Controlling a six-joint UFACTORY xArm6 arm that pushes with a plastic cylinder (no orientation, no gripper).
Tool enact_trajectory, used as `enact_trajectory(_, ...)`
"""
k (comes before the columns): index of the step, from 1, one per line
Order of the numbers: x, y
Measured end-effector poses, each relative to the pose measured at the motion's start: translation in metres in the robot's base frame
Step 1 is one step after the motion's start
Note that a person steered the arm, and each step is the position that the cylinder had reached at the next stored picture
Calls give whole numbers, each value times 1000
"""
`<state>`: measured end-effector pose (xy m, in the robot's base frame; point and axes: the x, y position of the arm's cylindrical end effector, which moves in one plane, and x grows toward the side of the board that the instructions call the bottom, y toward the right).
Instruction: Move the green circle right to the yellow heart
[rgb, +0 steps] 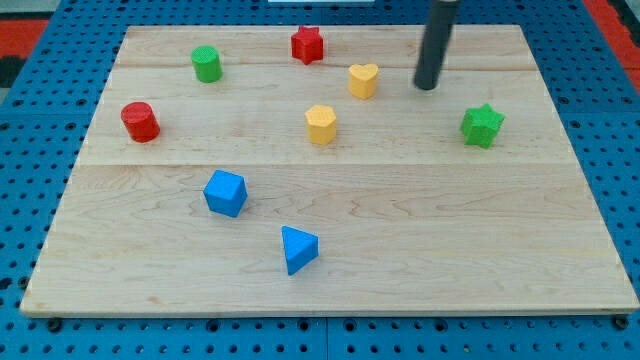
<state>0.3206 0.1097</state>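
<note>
The green circle (207, 64), a short green cylinder, stands near the view's top left of the wooden board (420, 250). The yellow heart (363, 80) lies near the top middle, well to the right of the green circle. My tip (427, 86) rests on the board just to the right of the yellow heart, with a small gap between them. The rod rises from the tip out of the view's top. The tip is far from the green circle.
A red star (307, 45) sits between the circle and the heart near the top edge. A yellow hexagon (321, 124) lies below the heart. A red cylinder (140, 121), a green star (482, 125), a blue cube (225, 193) and a blue triangle (298, 249) are also on the board.
</note>
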Motion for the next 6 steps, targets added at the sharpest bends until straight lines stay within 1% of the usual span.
enact_trajectory(1,-3,-36)
enact_trajectory(2,-6,-92)
enact_trajectory(3,-38,-109)
enact_trajectory(4,-18,-106)
enact_trajectory(5,-7,-136)
enact_trajectory(6,-2,-253)
